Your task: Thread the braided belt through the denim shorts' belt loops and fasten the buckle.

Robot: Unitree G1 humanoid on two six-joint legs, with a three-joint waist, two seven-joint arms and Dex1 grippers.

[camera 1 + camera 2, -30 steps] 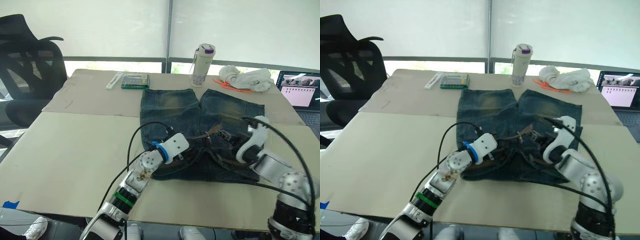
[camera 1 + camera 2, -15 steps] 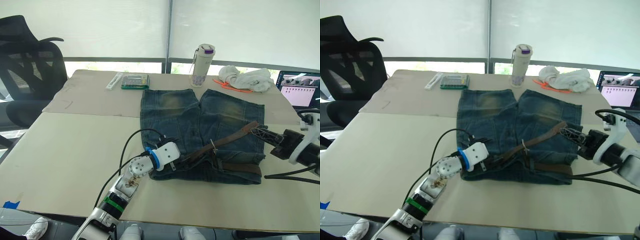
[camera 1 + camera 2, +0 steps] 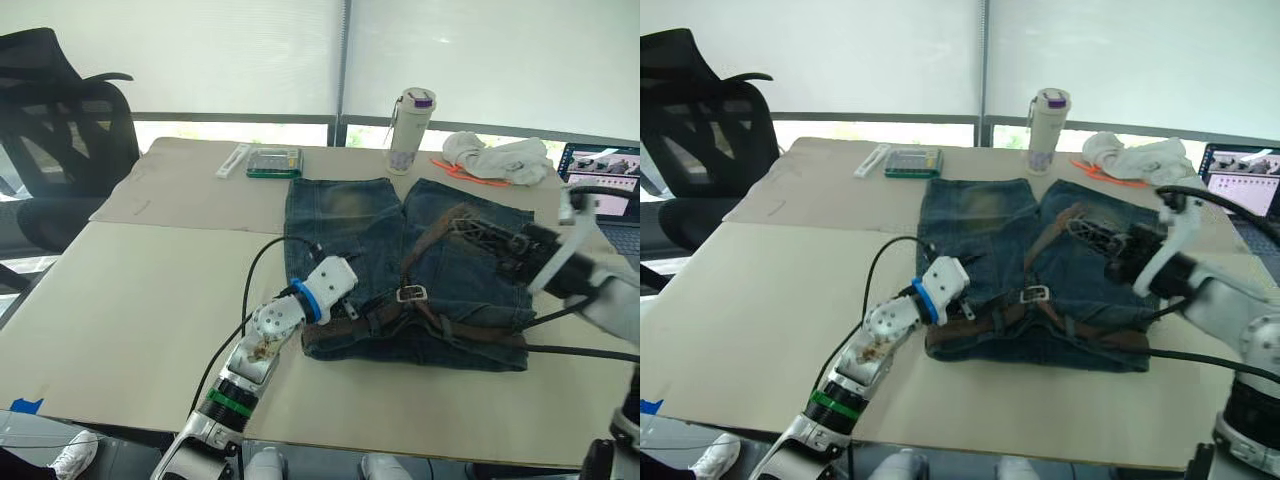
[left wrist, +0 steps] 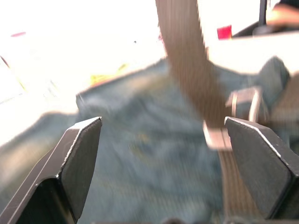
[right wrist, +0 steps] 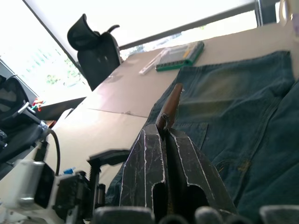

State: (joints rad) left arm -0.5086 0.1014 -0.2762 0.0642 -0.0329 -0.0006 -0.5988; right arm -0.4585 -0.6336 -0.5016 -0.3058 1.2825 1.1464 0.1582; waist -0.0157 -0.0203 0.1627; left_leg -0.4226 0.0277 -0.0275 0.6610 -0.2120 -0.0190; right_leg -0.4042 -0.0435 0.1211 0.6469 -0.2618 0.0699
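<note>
Black fingers of the right gripper are pinched tight on the tip of the braided belt, holding that end lifted over the right leg of the denim shorts. From there the brown strap runs down and back toward the near side, where the silver buckle sits about mid-waistband, and the rest of it lies along the near edge of the shorts heading right. Can't really make out the belt loops from here, too small.

Over on the left, the left gripper has its fingers spread wide apart, nothing clamped, sitting at the near-left corner of the shorts with the strap running beyond them.

Shorts are spread flat on the beige table, waistband toward the near side. Farther back there's a bottle and a white cloth bundle off to the far right.
</note>
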